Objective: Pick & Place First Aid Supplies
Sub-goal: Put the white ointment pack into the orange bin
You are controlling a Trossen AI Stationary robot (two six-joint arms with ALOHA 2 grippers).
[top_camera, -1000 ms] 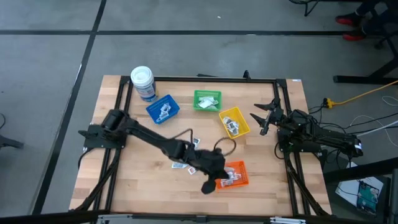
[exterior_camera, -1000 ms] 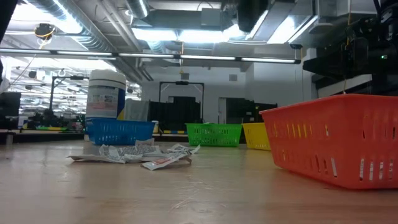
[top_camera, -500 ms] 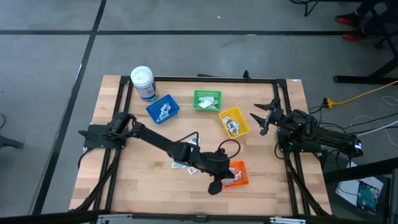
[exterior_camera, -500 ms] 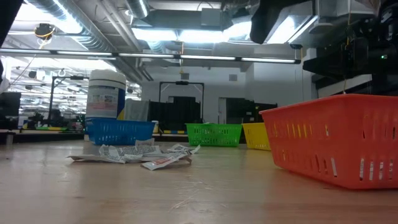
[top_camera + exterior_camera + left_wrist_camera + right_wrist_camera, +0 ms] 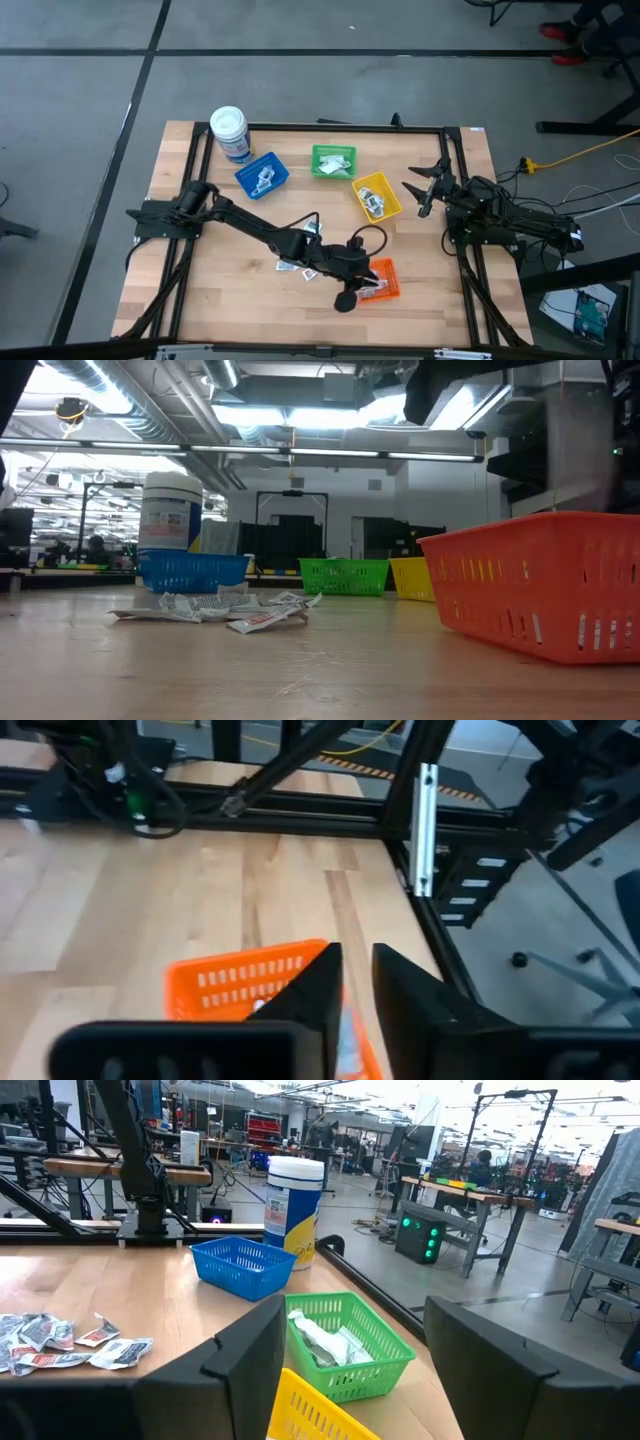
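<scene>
Several first aid packets (image 5: pixel 298 266) lie loose on the wooden table left of the orange bin (image 5: pixel 384 270); the low view shows them as a flat heap (image 5: pixel 222 608). More packets lie inside the orange bin. My left gripper (image 5: pixel 362 282) hovers over this bin's left part, and in the left wrist view (image 5: pixel 357 990) its fingers stand a little apart above the bin (image 5: pixel 240 982). My right gripper (image 5: pixel 418 192) waits open at the table's right side, near the yellow bin (image 5: pixel 377 195). My left gripper has something pale in the narrow gap between its fingers (image 5: pixel 322 990), high over the orange bin. I cannot tell whether the fingers touch it or whether it lies in the bin below.
A blue bin (image 5: pixel 262 176), a green bin (image 5: pixel 333 161) and the yellow bin stand along the far half, each with packets inside. A white-lidded jar (image 5: pixel 230 132) stands at the far left corner. Black frame rails (image 5: pixel 470 280) run along the table's sides.
My left gripper has gone a short way toward the orange bin and down, then kept still over it. The loose packets and my right gripper have not moved.
</scene>
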